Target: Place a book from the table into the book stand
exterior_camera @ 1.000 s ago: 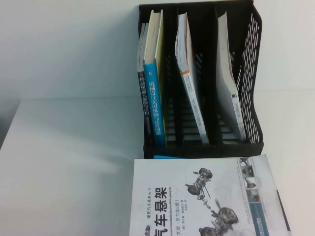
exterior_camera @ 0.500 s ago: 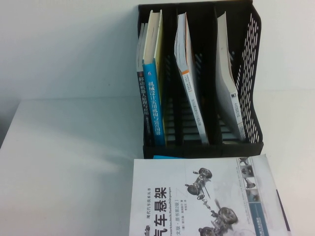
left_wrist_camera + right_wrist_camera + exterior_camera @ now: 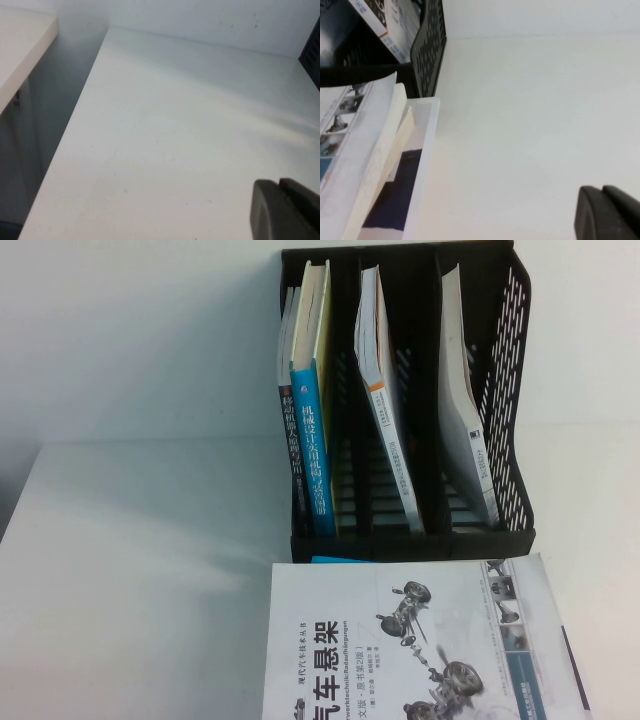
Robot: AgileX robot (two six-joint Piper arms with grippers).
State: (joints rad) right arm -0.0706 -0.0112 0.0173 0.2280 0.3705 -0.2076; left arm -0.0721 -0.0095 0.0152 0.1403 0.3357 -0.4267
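Note:
The book, thick with a blue spine and white characters, stands upright in the left slot of the black book stand at the back of the white table. Neither gripper shows in the high view. My left gripper hangs over bare tabletop, shut and empty, with an edge of the stand far off. My right gripper is shut and empty over bare table beside the stand.
A white-grey book with car-suspension pictures lies on top of a stack in front of the stand. Thin white-spined books lean in the middle and right slots. A dark-spined book stands left of the blue one. The table's left edge drops off.

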